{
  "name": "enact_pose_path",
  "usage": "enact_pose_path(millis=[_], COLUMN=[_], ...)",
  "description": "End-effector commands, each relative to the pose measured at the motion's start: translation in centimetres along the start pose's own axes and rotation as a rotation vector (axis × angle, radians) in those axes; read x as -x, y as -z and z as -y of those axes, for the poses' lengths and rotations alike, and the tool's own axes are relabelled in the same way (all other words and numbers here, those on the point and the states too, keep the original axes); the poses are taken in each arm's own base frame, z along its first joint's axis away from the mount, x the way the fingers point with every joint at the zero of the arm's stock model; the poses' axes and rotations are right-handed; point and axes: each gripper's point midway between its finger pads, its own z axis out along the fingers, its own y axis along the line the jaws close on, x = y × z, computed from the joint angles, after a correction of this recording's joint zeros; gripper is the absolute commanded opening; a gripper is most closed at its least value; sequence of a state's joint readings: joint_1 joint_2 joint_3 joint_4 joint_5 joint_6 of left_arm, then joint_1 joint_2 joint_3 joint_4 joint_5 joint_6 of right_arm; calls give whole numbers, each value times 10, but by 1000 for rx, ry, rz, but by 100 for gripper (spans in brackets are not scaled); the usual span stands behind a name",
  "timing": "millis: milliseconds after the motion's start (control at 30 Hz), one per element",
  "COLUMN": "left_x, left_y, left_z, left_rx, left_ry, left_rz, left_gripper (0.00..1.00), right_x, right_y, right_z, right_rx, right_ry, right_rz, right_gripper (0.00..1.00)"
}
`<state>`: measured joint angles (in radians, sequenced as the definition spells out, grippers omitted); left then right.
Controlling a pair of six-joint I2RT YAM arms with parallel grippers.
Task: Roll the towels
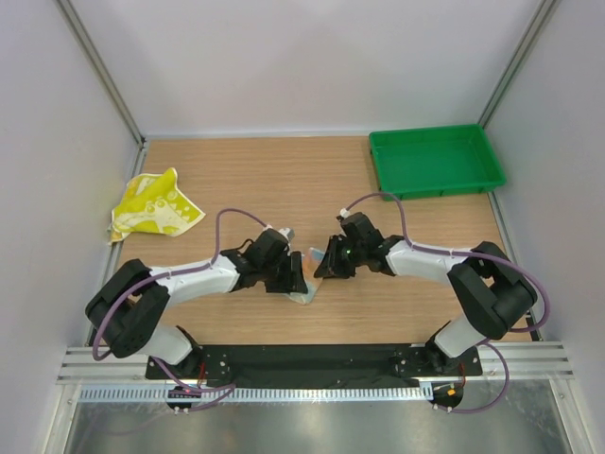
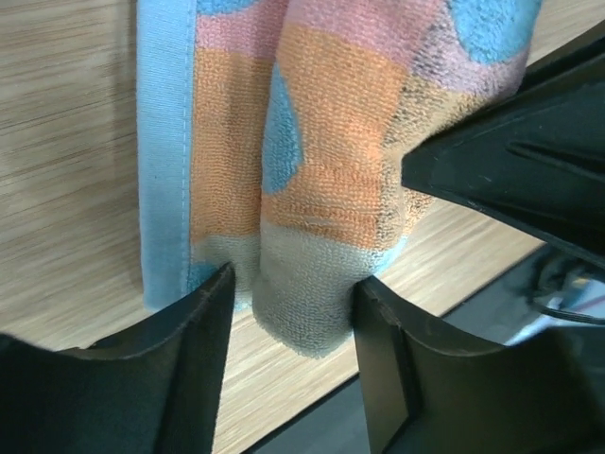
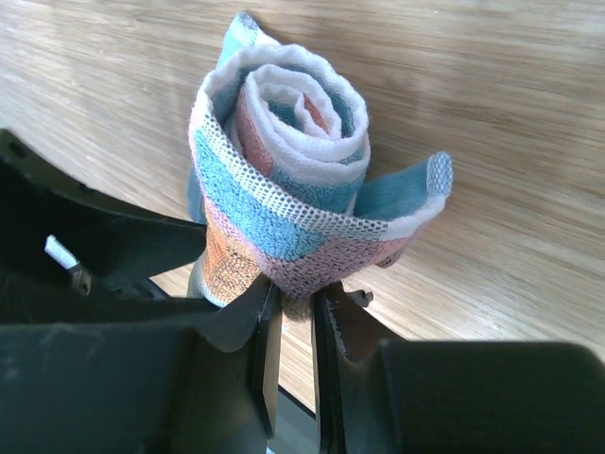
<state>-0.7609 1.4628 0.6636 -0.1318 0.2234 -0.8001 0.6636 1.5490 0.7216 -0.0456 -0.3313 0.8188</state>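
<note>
The blue towel [image 3: 284,161], with its orange-pink side, is a short tight roll lying between my two grippers at the table's near middle; only a pale bit of the towel [image 1: 304,294] shows from above. My right gripper [image 3: 295,293] is shut on the roll's outer layer at its underside. My left gripper [image 2: 293,284] stands open, with one finger on each side of the roll's grey end [image 2: 307,303]. The right gripper's black fingers [image 2: 510,170] press against the roll's other side. The yellow towel [image 1: 156,205] lies crumpled and unrolled at the far left.
A green tray [image 1: 435,161] sits at the back right corner. Both arms [image 1: 203,276] bend inward and meet at the table's near middle. The black base rail [image 1: 312,359] runs in front of the roll.
</note>
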Motion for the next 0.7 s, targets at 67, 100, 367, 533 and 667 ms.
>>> enact_pose_path(millis=[67,100,367,533,667], left_x=[4,7,27,27,14], left_y=[16,19,46,48,39], left_z=[-46,-44,0,32,52], left_rx=[358,371,443,381,314], left_ry=[-168,-191,-433,-541,-609], left_rz=[45,57,242,299,283], left_gripper=[69,70,75,75,75], right_x=[4,4,8,8,7], right_y=[4,5,12,12,11], right_z=[8,9,0,-1,-1], right_rx=[-94,-102,-122,-145,-153], right_ry=[17,16,31,34,34], right_rz=[-11,-17,-33,-50,-63], right_gripper=[13,13,13,12,13])
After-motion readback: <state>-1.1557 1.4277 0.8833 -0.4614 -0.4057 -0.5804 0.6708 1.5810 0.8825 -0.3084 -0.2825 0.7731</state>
